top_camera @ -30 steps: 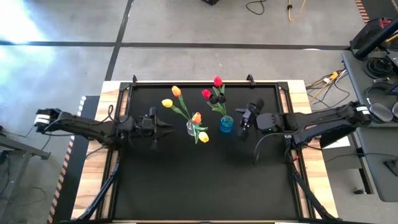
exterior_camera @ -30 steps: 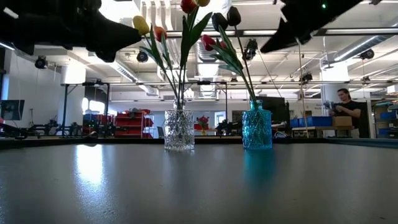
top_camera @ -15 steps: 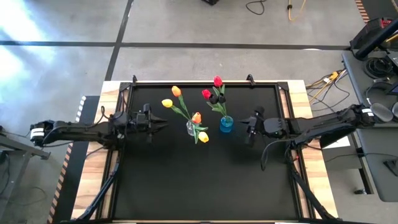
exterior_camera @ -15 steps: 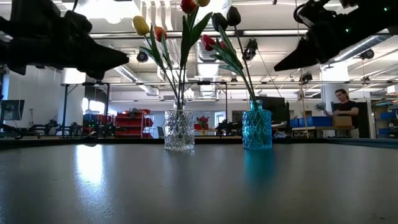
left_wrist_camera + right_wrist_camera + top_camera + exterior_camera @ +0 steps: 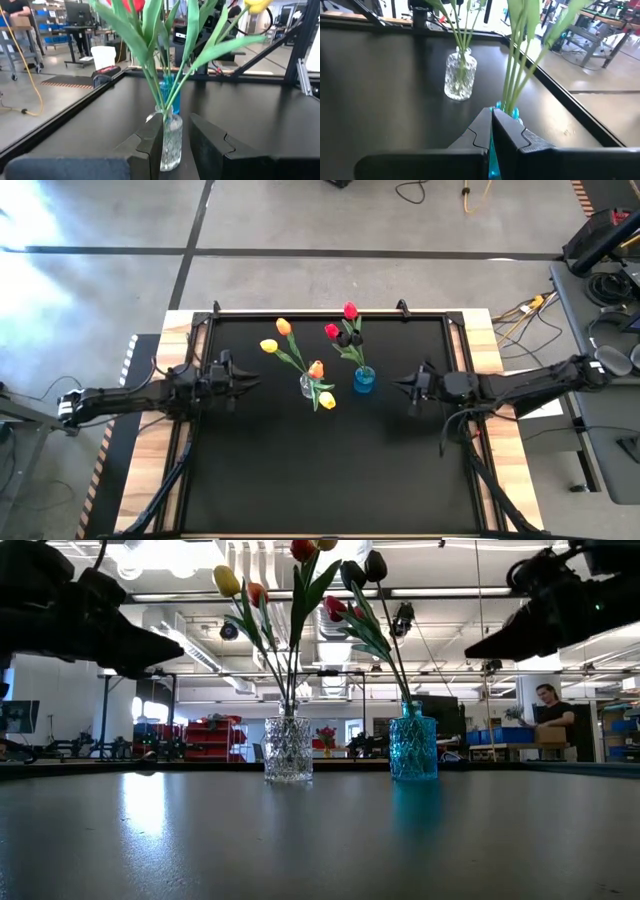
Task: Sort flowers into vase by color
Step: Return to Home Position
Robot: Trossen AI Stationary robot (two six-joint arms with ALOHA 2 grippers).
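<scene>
Flowers (image 5: 268, 345) are recorded at centre frame, standing in a clear vase (image 5: 307, 386) and a blue vase (image 5: 364, 380). Eight heads are counted: two yellow, two orange, two red, two dark. Stems are judged light and bendy, so mid-stem hold is advised. The left gripper (image 5: 252, 377), left of the vases, is slightly parted and empty; the right gripper (image 5: 395, 384), opposite, is closed on nothing

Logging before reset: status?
Left gripper jaws open, right gripper jaws shut, both empty. Artificial tulips all in clear glass vase and blue glass vase. Nothing in the way.
</scene>
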